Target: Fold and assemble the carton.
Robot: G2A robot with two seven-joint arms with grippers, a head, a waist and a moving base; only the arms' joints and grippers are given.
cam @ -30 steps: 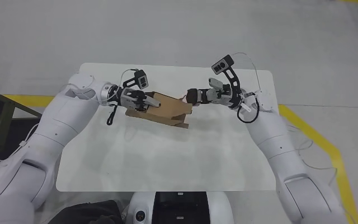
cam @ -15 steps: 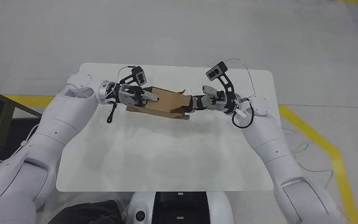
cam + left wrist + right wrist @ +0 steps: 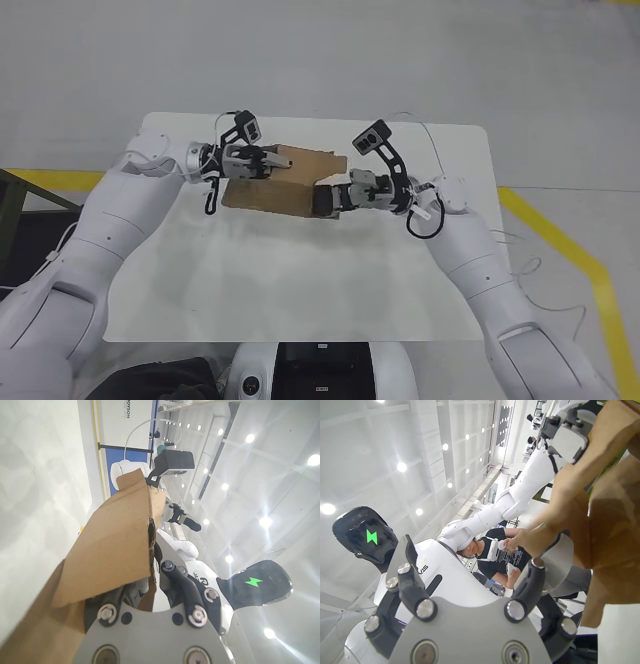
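Right pincer (image 3: 322,198) farther left, against carton (image 3: 290,182)

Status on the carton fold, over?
Left gripper shut on carton, left end. Right gripper open, fingers against the other end. Carton part-folded over the table. No obstruction seen.

White glossy shells clad the left arm (image 3: 105,220) and right arm (image 3: 480,270), with black cables (image 3: 210,195) looped at the wrists and a black camera (image 3: 372,137) bracketed above each. A grey plate (image 3: 470,637) with silver screws (image 3: 427,609) carries the black-fingered right gripper (image 3: 472,552). The dark head (image 3: 357,525) bears a green bolt mark (image 3: 371,536), apparently lit.
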